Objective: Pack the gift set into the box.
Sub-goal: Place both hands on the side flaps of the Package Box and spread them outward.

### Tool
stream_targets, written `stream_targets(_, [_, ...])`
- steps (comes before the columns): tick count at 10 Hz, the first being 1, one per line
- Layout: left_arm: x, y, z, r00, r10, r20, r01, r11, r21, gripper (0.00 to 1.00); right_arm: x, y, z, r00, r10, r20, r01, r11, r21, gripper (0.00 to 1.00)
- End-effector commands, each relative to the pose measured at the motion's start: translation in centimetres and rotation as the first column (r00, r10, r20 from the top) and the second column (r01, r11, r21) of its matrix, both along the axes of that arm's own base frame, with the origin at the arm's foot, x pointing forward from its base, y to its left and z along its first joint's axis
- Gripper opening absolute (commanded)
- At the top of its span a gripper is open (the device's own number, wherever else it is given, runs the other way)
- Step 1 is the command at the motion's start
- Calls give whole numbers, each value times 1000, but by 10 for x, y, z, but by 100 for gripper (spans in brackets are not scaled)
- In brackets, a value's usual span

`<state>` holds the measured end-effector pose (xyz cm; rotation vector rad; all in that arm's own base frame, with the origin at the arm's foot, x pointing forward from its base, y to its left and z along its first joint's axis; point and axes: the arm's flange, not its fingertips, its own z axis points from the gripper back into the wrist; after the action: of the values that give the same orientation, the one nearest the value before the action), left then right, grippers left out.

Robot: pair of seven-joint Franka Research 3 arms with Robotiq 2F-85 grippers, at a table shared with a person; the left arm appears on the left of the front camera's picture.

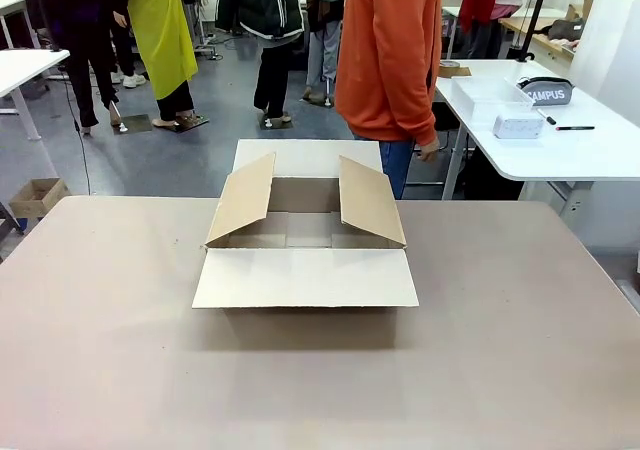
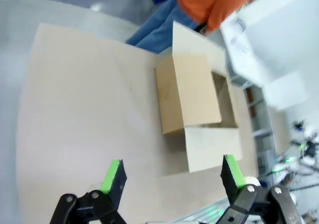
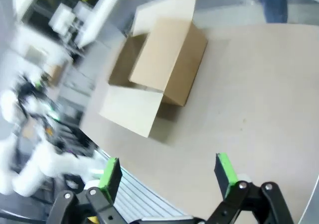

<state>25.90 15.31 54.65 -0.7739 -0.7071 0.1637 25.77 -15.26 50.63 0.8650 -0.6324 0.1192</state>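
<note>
The brown cardboard box (image 1: pixel 305 232) stands in the middle of the tan table (image 1: pixel 120 350) with all four flaps spread and an empty inside. The same box (image 2: pixel 195 95) lies far below my open left gripper (image 2: pixel 172 176). My right gripper (image 3: pixel 167 171) is also open and high above the box (image 3: pixel 160 67). The dark grey "CAMPUS" pouch (image 1: pixel 547 92) rests on the white side table (image 1: pixel 600 155) at the back right. It lies beside a pale tray (image 1: pixel 484 97) and a small white perforated block (image 1: pixel 518 127). I cannot make out the white cylindrical item.
A person in an orange top (image 1: pixel 390 55) stands at the far edge between the box and the side table. A black pen (image 1: pixel 573 128) lies on the side table. A small cardboard box (image 1: pixel 35 197) sits on the floor at the left.
</note>
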Motion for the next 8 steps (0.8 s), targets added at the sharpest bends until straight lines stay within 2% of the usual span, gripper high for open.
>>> stream_targets(1, [-24, 49, -103, 992, 119, 34, -79, 822, -564, 100, -31, -56, -59, 964, -259, -57, 251, 821, 514, 100])
stream_targets(2, [-22, 58, -132, 975, 218, -35, -191, 754, -628, 100, -34, -71, -87, 945, -306, -118, 318, 764, 562, 100])
stream_targets(3, [-20, 49, -143, 965, 248, -88, -258, 823, -506, 100, -31, -69, -103, 916, -386, -109, 393, 808, 439, 100])
stream_targets(4, [-25, 89, -73, 991, 133, -22, -133, 936, -327, 100, -45, -80, -54, 983, -172, -67, 184, 937, 298, 100])
stream_targets(7, [-25, 89, -73, 991, 133, -22, -133, 936, -327, 100, -45, -80, -54, 983, -172, -67, 184, 937, 298, 100])
stream_targets(8, [-19, 93, -85, 987, 151, -59, -162, 919, -360, 100, -40, -86, -66, 974, -196, -114, 222, 920, 323, 100])
